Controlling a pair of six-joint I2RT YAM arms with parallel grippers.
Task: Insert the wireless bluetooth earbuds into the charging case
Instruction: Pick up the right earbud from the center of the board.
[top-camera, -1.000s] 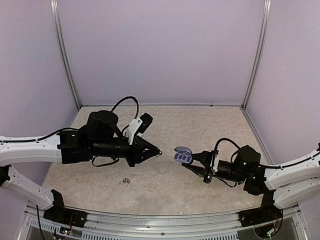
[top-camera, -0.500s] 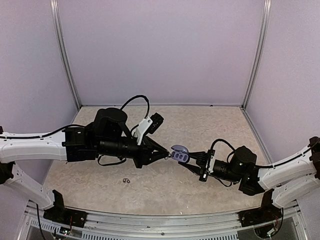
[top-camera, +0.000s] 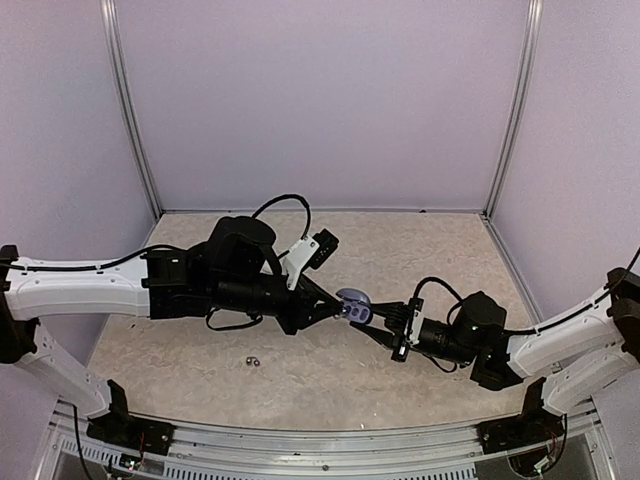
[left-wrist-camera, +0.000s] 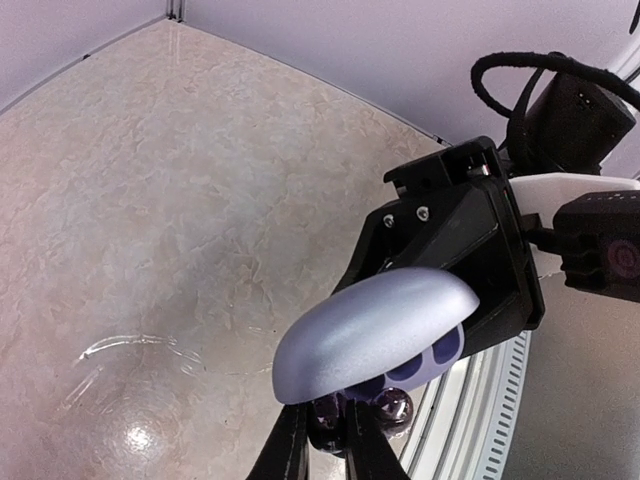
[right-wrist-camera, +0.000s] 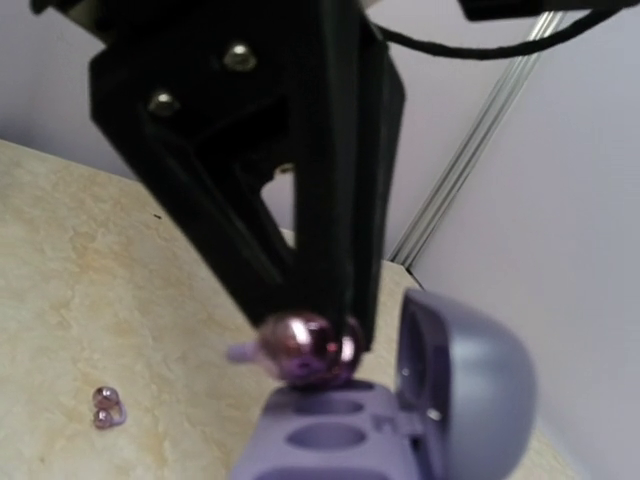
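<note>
Aloft, left jaws pinched narrowly on a dark purple earbud, just above the open charging case, right jaws clamping that case, one small purple bud lying on the table.

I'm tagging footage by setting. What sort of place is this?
Probably a purpose-built robot test cell, not a home or shop: plain lilac wall panels joined by metal posts, a marbled tabletop, and the left arm and right arm mounted at its near rail.
</note>
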